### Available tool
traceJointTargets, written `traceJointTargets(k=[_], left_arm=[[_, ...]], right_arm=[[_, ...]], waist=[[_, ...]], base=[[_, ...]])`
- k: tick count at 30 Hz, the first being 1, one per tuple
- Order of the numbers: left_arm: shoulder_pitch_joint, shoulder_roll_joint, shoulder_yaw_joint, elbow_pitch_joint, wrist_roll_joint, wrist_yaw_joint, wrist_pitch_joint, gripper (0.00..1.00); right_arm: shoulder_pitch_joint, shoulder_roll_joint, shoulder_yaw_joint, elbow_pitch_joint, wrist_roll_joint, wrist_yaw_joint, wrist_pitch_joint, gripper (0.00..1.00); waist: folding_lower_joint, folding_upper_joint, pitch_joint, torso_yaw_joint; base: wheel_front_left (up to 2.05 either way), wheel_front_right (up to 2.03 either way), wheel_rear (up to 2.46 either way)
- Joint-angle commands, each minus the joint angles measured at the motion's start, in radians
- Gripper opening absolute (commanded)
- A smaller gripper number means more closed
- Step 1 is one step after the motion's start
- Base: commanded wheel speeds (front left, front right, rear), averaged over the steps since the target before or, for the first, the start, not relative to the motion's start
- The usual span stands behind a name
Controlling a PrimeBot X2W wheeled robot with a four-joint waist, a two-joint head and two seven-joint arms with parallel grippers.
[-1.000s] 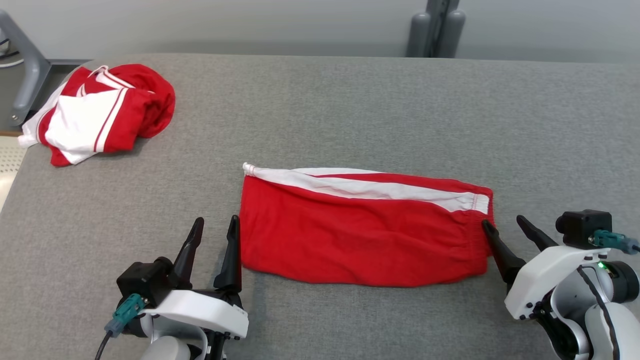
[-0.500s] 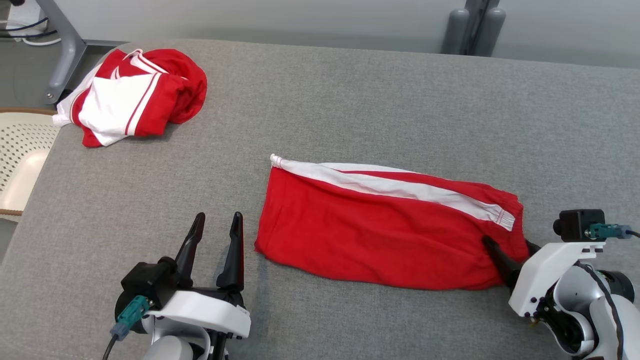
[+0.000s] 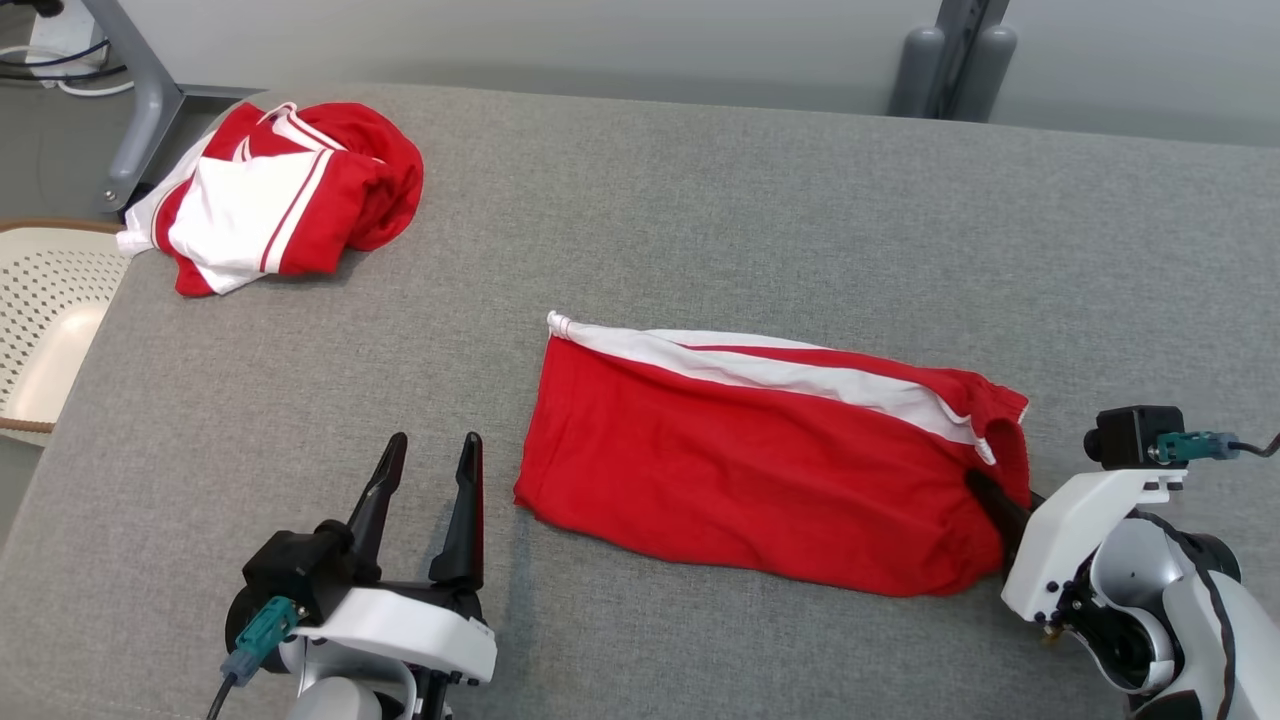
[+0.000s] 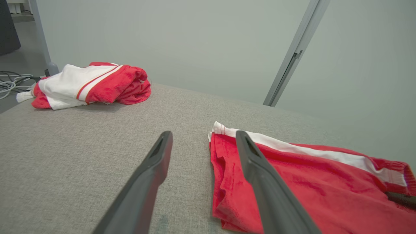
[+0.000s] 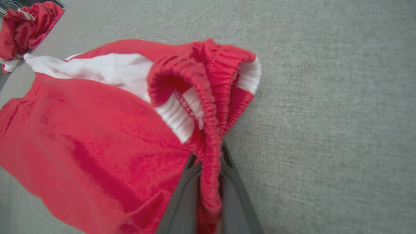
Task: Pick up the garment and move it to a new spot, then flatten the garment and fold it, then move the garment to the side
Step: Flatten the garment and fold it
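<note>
The garment (image 3: 740, 460) is a pair of red shorts with a white side stripe, folded flat in the middle of the grey table (image 3: 700, 220). My right gripper (image 3: 990, 495) is shut on its elastic waistband at the right end; the right wrist view has the bunched waistband (image 5: 208, 130) pinched between the two dark fingers (image 5: 182, 198). My left gripper (image 3: 428, 455) stands open just left of the garment's left edge, touching nothing. The left wrist view puts the garment (image 4: 292, 182) under its right finger (image 4: 260, 175).
A second red and white garment (image 3: 275, 195) lies bunched at the table's far left corner. A cream perforated basket (image 3: 45, 310) stands off the left edge. Grey posts (image 3: 950, 55) rise behind the table.
My right gripper has gone from open beside the waistband to shut on it, and that end has bunched up. The head camera has shifted, sliding the whole scene. The left gripper has stayed open.
</note>
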Motion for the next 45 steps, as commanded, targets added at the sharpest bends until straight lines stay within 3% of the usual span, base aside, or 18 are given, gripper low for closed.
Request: traceJointTargets(k=[1,11,19,23,36,40,45], left_arm=[[0.013,0.002,0.007,0.003,0.013,-0.004,-0.004,1.0],[0.023,0.0,0.004,0.024,0.017,-0.013,-0.004,1.0],[0.028,-0.001,-0.005,0.03,0.019,-0.019,-0.004,1.0],[0.023,-0.001,-0.012,0.034,0.013,-0.019,-0.004,1.0],[-0.007,-0.001,-0.041,0.048,0.003,-0.02,-0.004,1.0],[-0.011,-0.001,-0.045,0.052,-0.002,-0.022,-0.004,1.0],[-0.016,-0.001,-0.05,0.053,-0.009,-0.018,-0.004,1.0]], right_arm=[[-0.004,-0.011,0.008,0.0,0.017,0.0,0.011,0.0],[-0.008,-0.116,-0.001,-0.069,0.099,0.0,0.092,0.0],[0.018,-0.218,-0.086,-0.144,0.112,0.0,0.234,0.0],[0.019,-0.232,-0.137,-0.177,0.107,0.0,0.299,0.0],[0.032,-0.033,-0.173,-0.364,0.25,0.0,0.489,0.0],[0.031,0.065,-0.183,-0.406,0.249,0.0,0.527,0.0],[-0.001,0.136,-0.203,-0.385,0.227,0.0,0.556,0.0]], waist=[[0.0,0.0,-0.005,-0.005],[0.0,0.0,-0.036,-0.05],[0.0,0.0,-0.044,-0.089],[0.0,0.0,-0.042,-0.102],[0.0,0.0,-0.037,-0.098],[0.0,0.0,-0.035,-0.08],[0.0,0.0,-0.037,-0.066]], base=[[0.0,0.0,0.0],[0.0,0.0,0.0],[0.0,0.0,0.0],[0.0,0.0,0.0],[0.0,0.0,0.0],[0.0,0.0,0.0],[0.0,0.0,0.0]])
